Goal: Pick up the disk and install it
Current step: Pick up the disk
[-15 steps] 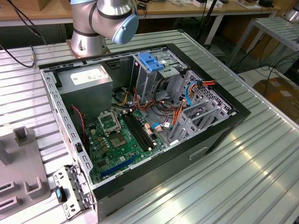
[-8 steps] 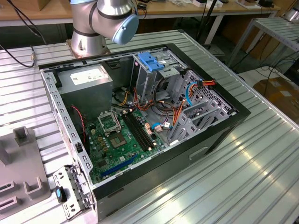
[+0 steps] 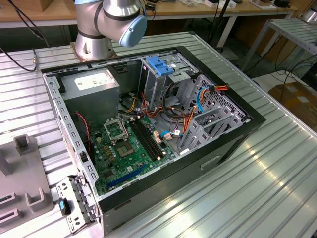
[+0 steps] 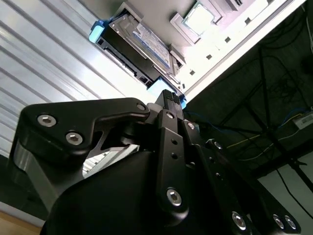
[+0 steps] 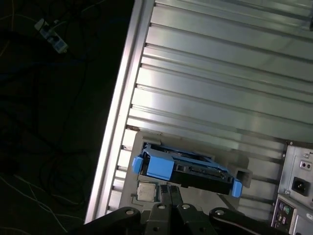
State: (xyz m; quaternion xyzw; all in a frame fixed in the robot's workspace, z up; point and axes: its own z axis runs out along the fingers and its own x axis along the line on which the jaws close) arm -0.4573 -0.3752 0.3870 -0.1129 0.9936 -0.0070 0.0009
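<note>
Disk: the disk (image 5: 188, 166) (image 4: 139, 41) lay in a grey holder (image 5: 242, 176), with its blue side rails at both ends and its labelled face showing in the second wrist view.
Disk position: it sat near the table's edge, with the computer case's rear panel (image 5: 298, 188) close by on one side and dark floor with loose cables beyond the edge.
Gripper: how high the gripper (image 5: 169, 193) (image 4: 168, 98) hung, and whether it touched the disk, could not be made out.
Jaws: the two fingers stood drawn together, with nothing between them.
Beside the disk: a small square part (image 5: 145, 192) rested in the same holder, at the end with the larger blue rail.
Table: the ribbed aluminium table (image 5: 220, 73) (image 3: 257, 188) carried the holder and the case.
Case: in the exterior view the black computer case (image 3: 233, 144) lay on its side with the cover off, the green motherboard (image 3: 129, 144) facing up.
Inside the case: a grey power-supply box (image 3: 91, 84) sat at the far corner, and a metal cage (image 3: 163, 87) with a blue latch (image 3: 159, 64) on top stood beside it.
Arm: the arm's base (image 3: 94, 47) stood on the table behind the case, a grey joint with a blue cap (image 3: 131, 27) above it.
</note>
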